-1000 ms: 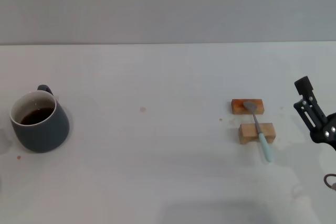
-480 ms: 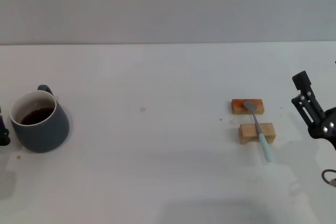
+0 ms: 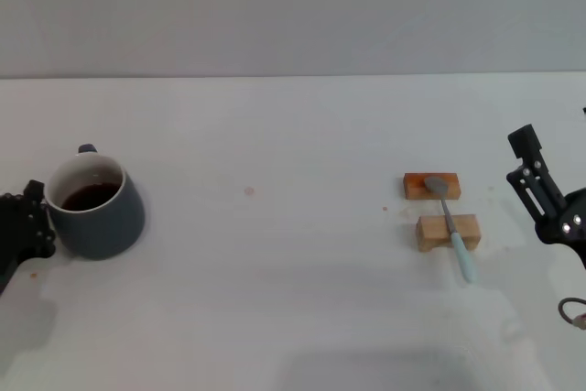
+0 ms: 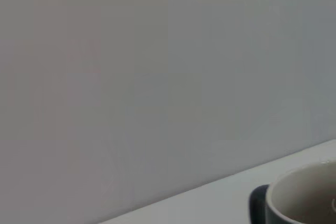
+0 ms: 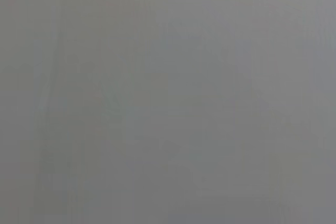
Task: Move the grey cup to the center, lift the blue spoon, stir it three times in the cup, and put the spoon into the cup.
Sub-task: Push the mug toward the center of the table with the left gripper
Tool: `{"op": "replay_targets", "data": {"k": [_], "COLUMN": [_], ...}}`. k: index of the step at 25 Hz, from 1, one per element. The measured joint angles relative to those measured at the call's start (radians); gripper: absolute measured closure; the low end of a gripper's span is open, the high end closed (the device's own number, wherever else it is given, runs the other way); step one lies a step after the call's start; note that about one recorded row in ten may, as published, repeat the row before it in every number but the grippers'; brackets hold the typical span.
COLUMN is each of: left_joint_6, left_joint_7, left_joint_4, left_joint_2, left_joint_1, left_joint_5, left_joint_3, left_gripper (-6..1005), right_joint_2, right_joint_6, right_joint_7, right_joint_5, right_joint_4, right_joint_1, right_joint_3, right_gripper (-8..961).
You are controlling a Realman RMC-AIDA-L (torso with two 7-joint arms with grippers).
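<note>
White table (image 3: 302,318) takes up most of what we see from the head, so we'll start there: it's plain and wide, and the middle where the mug is meant to end up has nothing standing on it. Next biggest, the grey cup (image 3: 95,205) sits far out on our left side with dark drink inside and its handle pointing away toward the wall. Our left gripper (image 3: 26,229) is pressed right up against its outer side, low at the table's left edge, which reads to us like a push to slide the mug toward the middle. It doesn't have hold of anything, but honestly we can't tell whether that pincer is spread or closed, since most of it is cut off by the edge. The left wrist view only catches a bit of rim and handle in one corner.

Our right gripper (image 3: 540,194) hangs off to the right, near the spoon but apart from it, probably waiting its turn. It stands wide open; its wrist view is blank grey.

Two wooden blocks (image 3: 439,210) prop up the blue spoon (image 3: 450,226), bowl on the far block, pale handle sticking off the near one, likely so fingers can get under it.
</note>
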Motion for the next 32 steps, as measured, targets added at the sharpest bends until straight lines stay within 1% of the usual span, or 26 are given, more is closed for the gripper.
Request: {"op": "replay_targets", "data": {"k": [4, 5, 7, 10, 14, 21, 25, 32], "left_joint_6": [0.006, 0.008, 0.008, 0.017, 0.018, -0.004, -0.023, -0.029], "left_joint_7": [0.0, 0.0, 0.0, 0.001, 0.003, 0.004, 0.004, 0.004], "left_joint_4": [-0.011, -0.02, -0.02, -0.049, -0.048, -0.007, -0.006, -0.033], "left_joint_2": [-0.001, -0.001, -0.001, -0.002, -0.002, 0.002, 0.0, -0.005], "left_joint_1": [-0.004, -0.007, -0.007, -0.012, -0.014, -0.027, -0.049, -0.061], "left_joint_5": [0.0, 0.0, 0.0, 0.0, -0.001, -0.009, -0.001, 0.025], "left_joint_3": [0.029, 0.049, 0.049, 0.091, 0.093, 0.062, 0.07, 0.093], "left_gripper": [1000, 1000, 1000, 1000, 1000, 999, 999, 999], "right_joint_2": [0.0, 0.0, 0.001, 0.001, 0.001, 0.0, 0.0, 0.0], "right_joint_6": [-0.001, -0.001, 0.001, 0.004, 0.005, 0.001, 0.0, -0.001], "right_joint_7": [0.0, 0.0, 0.0, 0.0, 0.0, 0.0, 0.0, 0.0], "right_joint_5": [0.0, 0.0, 0.0, 0.0, 0.0, 0.001, 0.001, 0.001], "right_joint_4": [0.001, 0.002, 0.006, 0.014, 0.02, 0.025, 0.031, 0.045], "right_joint_1": [0.003, 0.005, 0.006, 0.007, 0.006, -0.002, -0.003, -0.012], "right_joint_3": [-0.003, -0.003, -0.003, -0.004, -0.005, -0.012, -0.02, -0.02], "right_gripper": [134, 134, 134, 134, 134, 134, 135, 135]}}
